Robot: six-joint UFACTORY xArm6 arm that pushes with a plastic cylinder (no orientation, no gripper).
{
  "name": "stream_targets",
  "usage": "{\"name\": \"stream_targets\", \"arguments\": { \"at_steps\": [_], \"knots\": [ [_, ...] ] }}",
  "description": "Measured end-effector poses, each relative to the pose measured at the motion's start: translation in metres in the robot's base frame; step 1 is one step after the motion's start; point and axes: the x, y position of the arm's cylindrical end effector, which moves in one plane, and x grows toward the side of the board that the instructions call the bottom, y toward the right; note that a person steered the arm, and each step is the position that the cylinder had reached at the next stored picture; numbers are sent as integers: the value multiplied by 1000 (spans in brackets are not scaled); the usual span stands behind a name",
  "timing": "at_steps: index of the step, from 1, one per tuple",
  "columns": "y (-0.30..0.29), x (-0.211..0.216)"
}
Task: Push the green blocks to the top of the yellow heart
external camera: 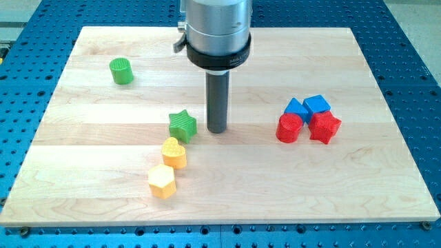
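Note:
A green star block [182, 125] lies near the board's middle, just above and right of the yellow heart [173, 152]. A green cylinder [122, 71] stands at the view's upper left, far from the heart. My tip [217, 129] rests on the board just right of the green star, with a small gap between them. The rod rises from it to the arm's grey housing at the view's top.
A yellow hexagon [162, 181] lies below the heart. A cluster at the view's right holds two blue blocks [307, 107], a red cylinder [289, 128] and a red star [324, 127]. The wooden board [83, 200] lies on a blue perforated table.

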Motion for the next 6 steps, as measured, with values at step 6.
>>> {"name": "stream_targets", "arguments": {
  "at_steps": [6],
  "knots": [
    [-147, -23]
  ]
}}
